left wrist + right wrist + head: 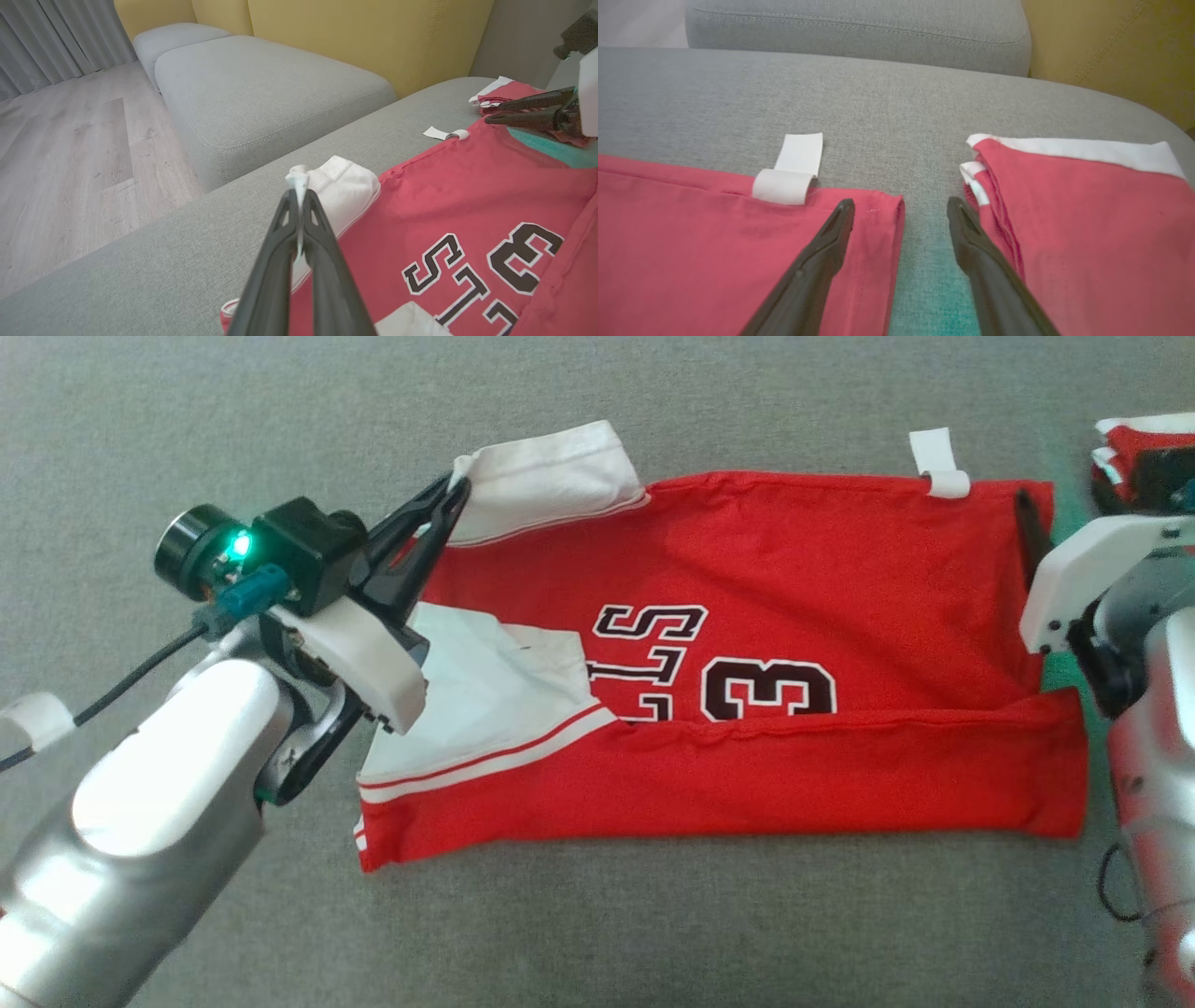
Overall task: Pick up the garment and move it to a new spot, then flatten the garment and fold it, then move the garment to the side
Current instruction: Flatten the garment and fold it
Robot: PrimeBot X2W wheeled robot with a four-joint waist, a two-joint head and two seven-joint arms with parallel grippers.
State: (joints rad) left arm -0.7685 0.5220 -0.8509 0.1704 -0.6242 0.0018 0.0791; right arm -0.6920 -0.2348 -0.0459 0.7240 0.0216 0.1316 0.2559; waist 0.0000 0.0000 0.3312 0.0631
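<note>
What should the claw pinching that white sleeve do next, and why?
Probably the left claw should carry the white sleeve inward and lay it on the red body of the jersey. It is shut on the sleeve's edge, the sleeve sticks out past the far edge, and the near side is already folded over.

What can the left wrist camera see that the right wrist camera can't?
Left wrist view, not the right: most of the wooden floor, grey curtains, black lettering on the jersey, and the left pincer shut on the white sleeve.

Right wrist view adds little: a close look at the folded red pile and its stacked layers, with the open right pincer straddling the gap beside it.

Both: the jersey, its white tag, the pile, the right pincer, the grey cushion and the yellow backrest.
</note>
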